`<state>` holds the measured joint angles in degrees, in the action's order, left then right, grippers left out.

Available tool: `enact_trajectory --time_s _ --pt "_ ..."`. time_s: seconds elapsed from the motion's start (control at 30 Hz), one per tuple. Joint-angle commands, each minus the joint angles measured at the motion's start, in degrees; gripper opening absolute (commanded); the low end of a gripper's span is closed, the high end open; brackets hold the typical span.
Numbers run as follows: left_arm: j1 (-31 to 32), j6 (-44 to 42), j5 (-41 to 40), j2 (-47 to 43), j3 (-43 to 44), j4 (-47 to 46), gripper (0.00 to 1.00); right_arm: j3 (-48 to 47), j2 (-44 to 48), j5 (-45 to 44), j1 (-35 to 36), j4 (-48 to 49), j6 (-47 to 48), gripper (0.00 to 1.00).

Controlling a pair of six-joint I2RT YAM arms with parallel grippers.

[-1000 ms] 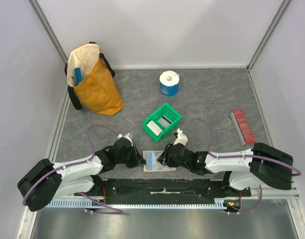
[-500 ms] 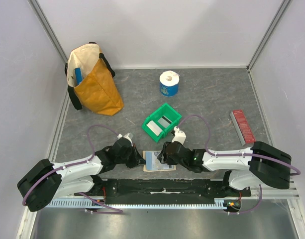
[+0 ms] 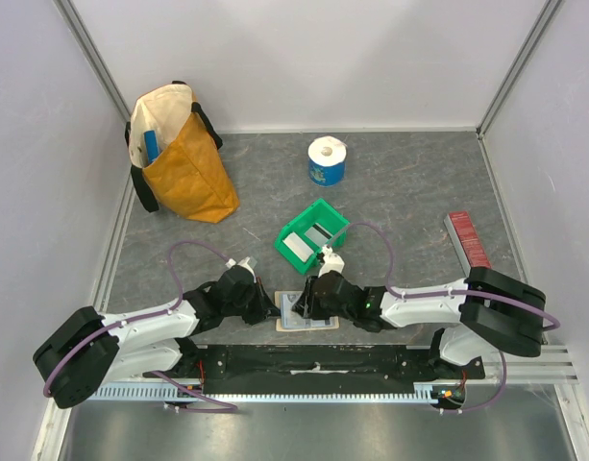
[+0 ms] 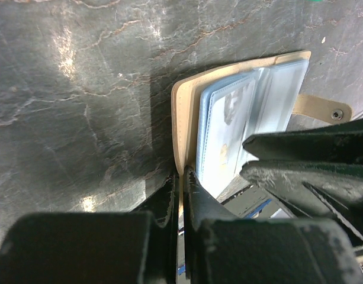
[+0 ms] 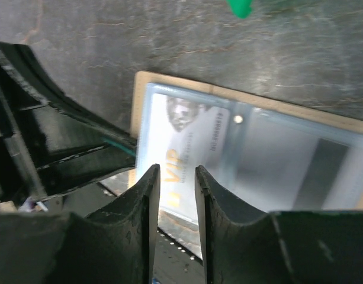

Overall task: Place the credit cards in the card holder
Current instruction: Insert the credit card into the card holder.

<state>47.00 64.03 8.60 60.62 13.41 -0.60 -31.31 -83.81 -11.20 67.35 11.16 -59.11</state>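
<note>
The tan card holder (image 3: 318,325) lies open at the table's near edge, its clear pockets (image 4: 228,118) facing up. My left gripper (image 3: 273,309) (image 4: 182,176) is shut on the holder's tan cover (image 4: 182,118) at its left edge. A pale credit card (image 5: 193,136) printed with "VIP" sits in the left clear pocket. My right gripper (image 3: 308,305) (image 5: 176,173) hovers over that card's near edge, jaws a narrow gap apart with nothing between them. A white card (image 3: 297,247) and a dark card (image 3: 320,233) lie in the green bin (image 3: 325,205).
A yellow and cream bag (image 3: 179,158) stands at the back left. A toilet roll (image 3: 326,160) stands at the back centre. A red ridged strip (image 3: 469,243) lies at the right. The black base rail (image 3: 313,360) runs just below the holder.
My right gripper has slid left across the open holder toward my left gripper, and its jaws narrowed. The left gripper has kept its hold and its place.
</note>
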Motion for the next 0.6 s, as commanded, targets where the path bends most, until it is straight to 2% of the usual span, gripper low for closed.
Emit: enact_trajectory --time_s 0.0,0.1,0.27,0.43,0.57 --pt "0.11 -0.31 -1.66 -0.06 0.92 0.16 0.02 1.6 0.4 3.11 0.15 8.07 -1.18 0.35" --pt "0.11 -0.31 -1.66 0.02 0.92 0.16 0.02 2.92 0.14 3.73 0.15 11.25 -2.67 0.34" --pt "0.19 -0.14 -1.48 -0.33 0.74 0.25 0.02 2.31 1.45 1.37 0.15 6.97 -2.06 0.34" --pt "0.11 -0.13 -1.74 -1.03 0.48 0.25 0.02 2.04 5.76 -5.14 0.15 -0.25 -1.36 0.44" --pt "0.11 -0.05 -1.57 -0.68 0.65 0.16 0.02 1.78 3.93 -3.57 0.15 -0.96 -1.44 0.46"
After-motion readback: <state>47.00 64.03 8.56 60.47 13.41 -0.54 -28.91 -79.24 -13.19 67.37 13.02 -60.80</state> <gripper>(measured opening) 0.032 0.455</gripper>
